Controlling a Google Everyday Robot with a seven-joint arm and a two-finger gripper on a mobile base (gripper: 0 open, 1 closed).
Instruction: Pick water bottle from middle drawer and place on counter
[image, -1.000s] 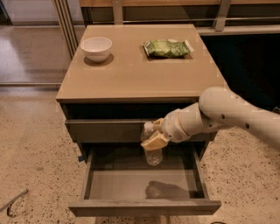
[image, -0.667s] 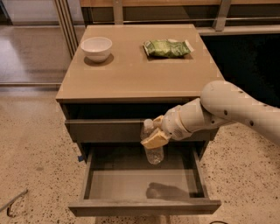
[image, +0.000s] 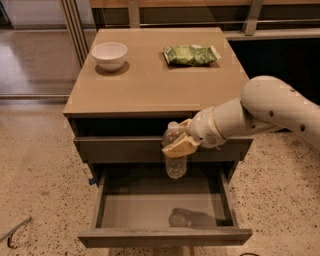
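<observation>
Above the open middle drawer (image: 165, 236), my tool (image: 176, 145) hangs in front of the upper drawer front (image: 125, 149), its tan fingers (image: 172, 149) closed around the upper body of the water bottle (image: 176, 166). The bottle is upright and clear of the drawer floor.

To do this lift well, I would raise it straight up until its base is above the front edge of the counter (image: 150, 87). Then I would carry it inward to the bare patch between the white bowl (image: 109, 54) and the green packet (image: 191, 54), gripping firmly so the ribbed plastic does not slip.

My far finger is partly hidden behind the bottle. The pale cap seems to sit just under the counter's edge, though it blends into my wrist. Shadow hides the back of the drawer, and my arm runs off the right side.
</observation>
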